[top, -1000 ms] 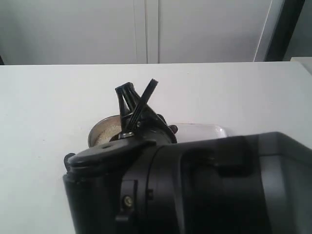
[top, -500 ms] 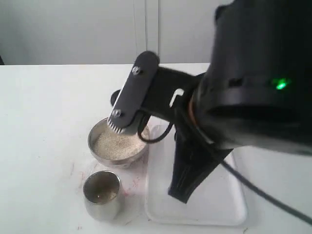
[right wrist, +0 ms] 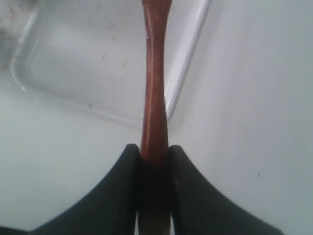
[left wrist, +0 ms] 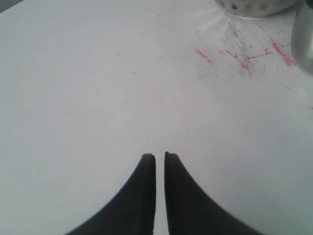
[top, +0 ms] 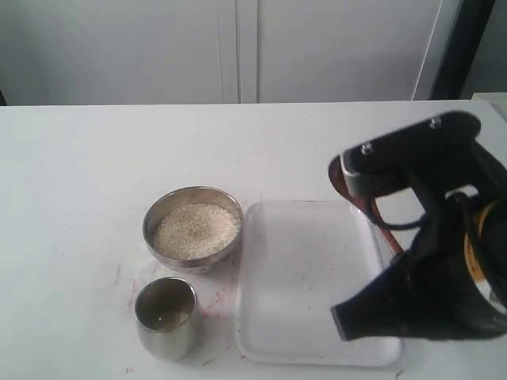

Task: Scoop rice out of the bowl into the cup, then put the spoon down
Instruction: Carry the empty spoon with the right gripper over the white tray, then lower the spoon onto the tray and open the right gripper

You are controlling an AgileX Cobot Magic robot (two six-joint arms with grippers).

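Note:
The steel bowl [top: 193, 207] holds a heap of rice [top: 196, 229] at centre-left of the table. In front of it stands the small steel cup [top: 165, 317], with a little showing inside. My right gripper [right wrist: 154, 149] is shut on the handle of the reddish-brown spoon [right wrist: 154, 88], which reaches out over the tray's rim. In the exterior view the spoon [top: 386, 233] shows beside the right arm [top: 428, 269]; its bowl end is mostly hidden. My left gripper [left wrist: 155, 156] is shut and empty over bare table, with the bowl [left wrist: 254, 6] and cup [left wrist: 304, 39] at the frame's edge.
A white rectangular tray [top: 317, 285] lies right of the bowl and cup, partly under the right arm. Red scratch marks [left wrist: 244, 56] stain the table near the bowl. White cabinets stand behind the table.
The right arm has swung with the spoon from over the bowl to the tray's right edge, uncovering the bowl, cup and tray.

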